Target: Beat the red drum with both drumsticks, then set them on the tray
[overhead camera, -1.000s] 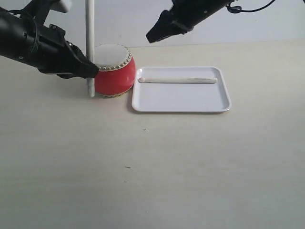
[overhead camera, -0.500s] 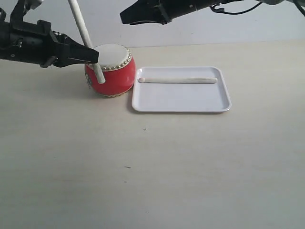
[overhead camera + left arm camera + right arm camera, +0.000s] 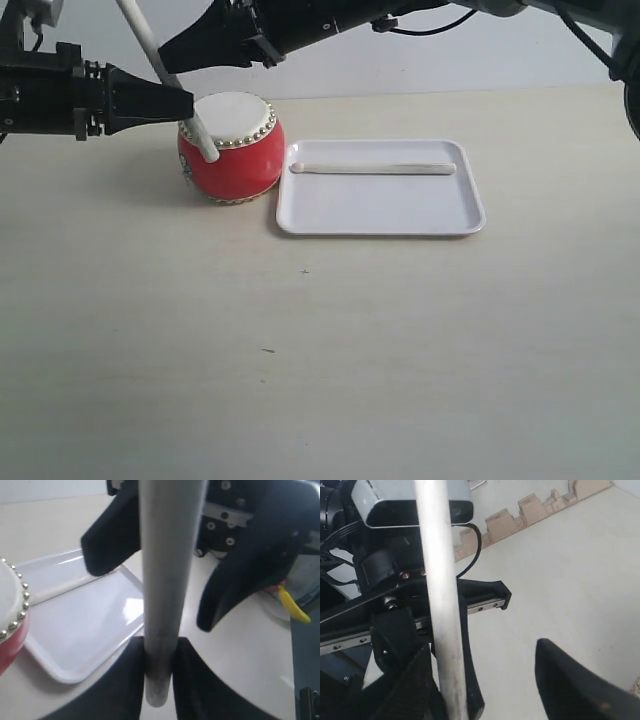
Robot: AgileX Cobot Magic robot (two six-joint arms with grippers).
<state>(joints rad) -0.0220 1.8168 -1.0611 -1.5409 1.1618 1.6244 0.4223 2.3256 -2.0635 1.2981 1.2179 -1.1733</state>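
Since half a second ago the right gripper (image 3: pixel 170 58) has swung further across the middle and dipped, so that its tips now sit over the far left edge of the drum (image 3: pixel 232 160), right at the drumstick (image 3: pixel 138 28) that the left gripper (image 3: pixel 185 103) holds; the left arm has barely shifted, and the stick keeps the slant it had taken after standing upright a second ago. The slant looks deliberate: it presents a long bare stretch of shaft above the left gripper, on the side the right arm is reaching from. The stick's lower end lies against the drum's near upper rim, though whether it touches cannot be told. The other drumstick (image 3: pixel 375 168) already lies lengthwise along the far part of the tray (image 3: pixel 400 205), just right of the drum on the table (image 3: pixel 300 350), so the beating seems finished and this looks like a hand-over, so that the arm nearer the tray can set the last stick down. In the left wrist view the left gripper's fingers are pressed tight on the shaft near its end, pinching it firmly. In the right wrist view the right gripper's jaws stand wide apart with the shaft between them, much closer to one finger; they clasp nothing yet.
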